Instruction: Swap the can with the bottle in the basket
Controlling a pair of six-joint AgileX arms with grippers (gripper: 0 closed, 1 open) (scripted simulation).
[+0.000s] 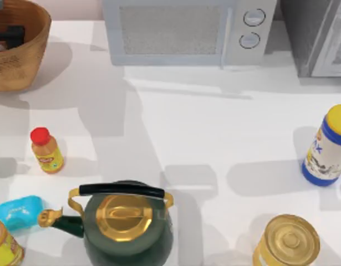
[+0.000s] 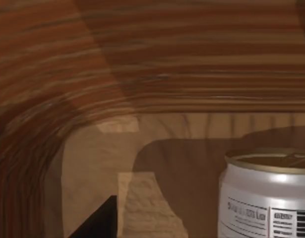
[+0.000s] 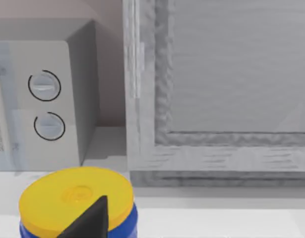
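Inside basket point(image 2: 142, 59), can point(image 2: 264, 198) upright just beside left pincer; pincer's state unclear.

Can point(image 2: 266, 196) (inside basket point(image 1: 26, 50)) cut by frame edge

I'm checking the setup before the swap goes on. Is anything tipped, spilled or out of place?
Nothing stands out. The can stands upright inside the basket, the red-capped bottle stands upright on the table, and no spill shows.
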